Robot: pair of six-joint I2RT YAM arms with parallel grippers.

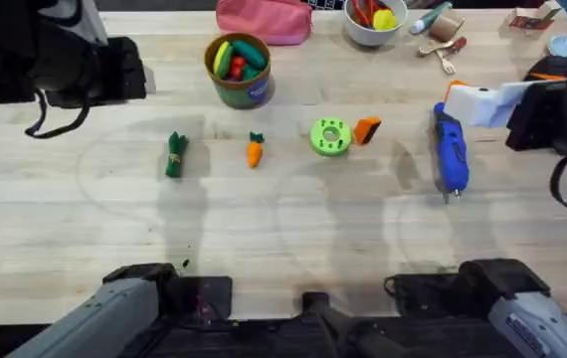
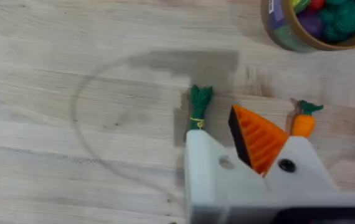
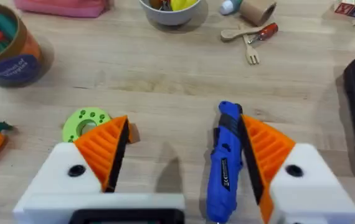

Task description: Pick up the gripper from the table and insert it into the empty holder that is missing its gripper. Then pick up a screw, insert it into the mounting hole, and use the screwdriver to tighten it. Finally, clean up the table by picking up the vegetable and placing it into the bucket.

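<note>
Right of centre on the table, the orange wedge touches the green disc; right gripper, fingers apart, should descend squarely. Left gripper: empty.

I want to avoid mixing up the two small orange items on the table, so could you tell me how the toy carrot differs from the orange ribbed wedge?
The carrot has a smooth, rounded body with a green leafy top; the wedge is angular, ribbed and leafless. The carrot lies alone on bare wood, while the wedge sits right beside the green disc. Both are small, orange and lying untouched on the table.
</note>
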